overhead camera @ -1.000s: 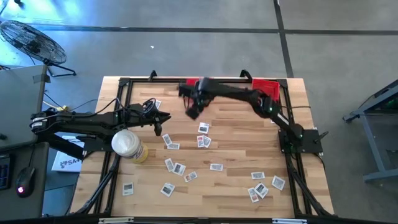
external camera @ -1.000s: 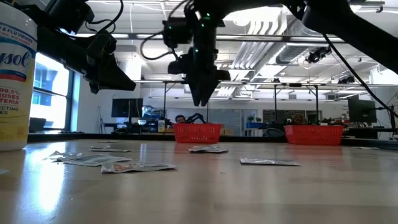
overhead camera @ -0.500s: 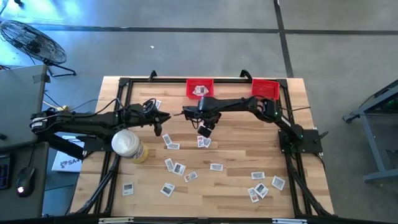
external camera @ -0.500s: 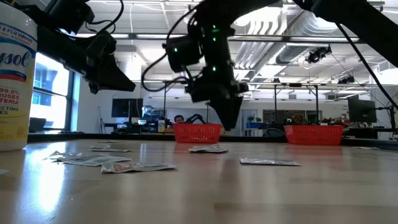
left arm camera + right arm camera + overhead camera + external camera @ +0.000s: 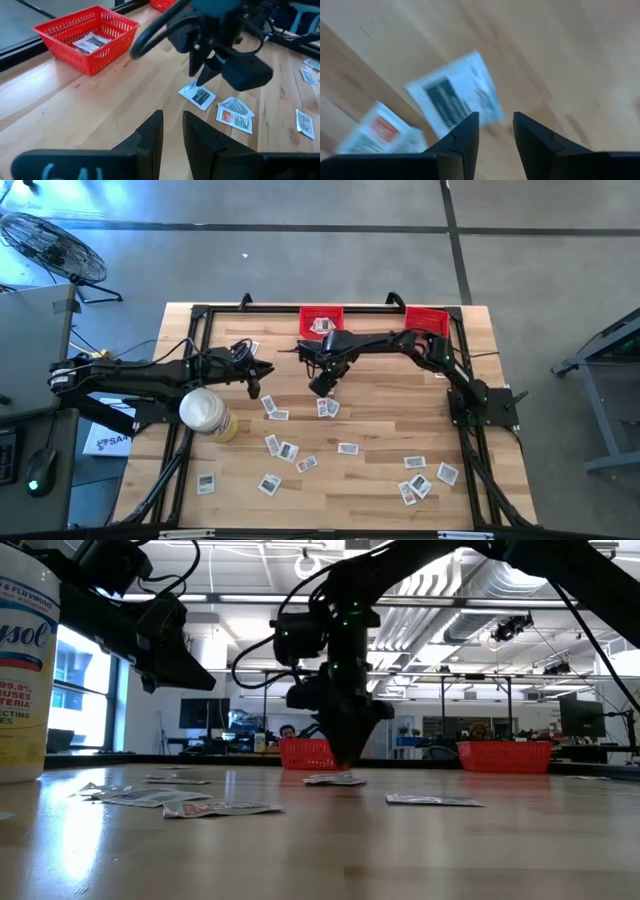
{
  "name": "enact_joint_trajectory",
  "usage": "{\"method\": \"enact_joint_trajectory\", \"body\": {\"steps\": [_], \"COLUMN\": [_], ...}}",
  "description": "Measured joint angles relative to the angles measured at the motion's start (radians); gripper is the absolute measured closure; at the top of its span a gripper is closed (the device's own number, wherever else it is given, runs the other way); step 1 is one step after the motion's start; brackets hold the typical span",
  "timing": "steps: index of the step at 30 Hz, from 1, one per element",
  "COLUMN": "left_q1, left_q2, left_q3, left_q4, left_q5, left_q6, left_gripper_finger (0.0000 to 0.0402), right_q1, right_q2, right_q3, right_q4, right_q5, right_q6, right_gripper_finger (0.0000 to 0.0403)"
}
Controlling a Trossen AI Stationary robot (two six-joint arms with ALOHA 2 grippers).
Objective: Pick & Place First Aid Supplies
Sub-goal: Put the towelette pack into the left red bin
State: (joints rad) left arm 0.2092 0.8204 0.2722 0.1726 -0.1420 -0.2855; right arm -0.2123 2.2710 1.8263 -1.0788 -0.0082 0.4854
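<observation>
The worktop [image 5: 380, 465] is pale wooden planking with a visible grain, framed by thin black rails. Flat white paper packets [image 5: 285, 450] with dark printed centres lie scattered across its middle and toward its near edge, some overlapping in small heaps. The right gripper [image 5: 322, 388] hangs low over the middle of the worktop, just above one of these packets [image 5: 455, 97], a thin rectangle with a dark block of print; its two dark, angular fingers [image 5: 462, 140] stand a little apart with nothing between them, the packet lying flat on the wood beneath. Right beside that packet lies another with an orange-red label [image 5: 382, 129]. From the left wrist view the same gripper [image 5: 202, 80] shows as a chunky black wedge pointing down at the packet [image 5: 198, 95]. At the far edge stand two red plastic baskets with lattice walls: one [image 5: 322, 312] holds a packet or two, the other [image 5: 428, 318] sits near the far right corner. The left gripper [image 5: 256, 375] rests above the left part of the worktop, its matte black fingers [image 5: 150, 135] parted by a narrow gap and empty. Near the left edge stands a white cylindrical tub [image 5: 203, 412] with a rounded lid and yellowish base.
</observation>
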Motion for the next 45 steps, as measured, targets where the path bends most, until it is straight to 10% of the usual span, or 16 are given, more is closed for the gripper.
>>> {"method": "enact_joint_trajectory", "body": {"steps": [25, 41, 45], "left_q1": [0.000, 0.000, 0.000], "left_q2": [0.000, 0.000, 0.000], "left_q3": [0.000, 0.000, 0.000], "left_q4": [0.000, 0.000, 0.000], "left_q5": [-0.001, -0.001, -0.001], "left_q6": [0.000, 0.000, 0.000], "left_gripper_finger": [0.0331, 0.0331, 0.0331], "right_q1": [0.003, 0.001, -0.019], "right_q2": [-0.003, 0.004, 0.002], "right_q3": [-0.080, 0.154, 0.286], "right_q4": [0.114, 0.069, 0.073], "right_q5": [0.026, 0.029, 0.166], "right_q6": [0.102, 0.102, 0.038], "right_gripper_finger": [0.0344, 0.0401, 0.0399]}}
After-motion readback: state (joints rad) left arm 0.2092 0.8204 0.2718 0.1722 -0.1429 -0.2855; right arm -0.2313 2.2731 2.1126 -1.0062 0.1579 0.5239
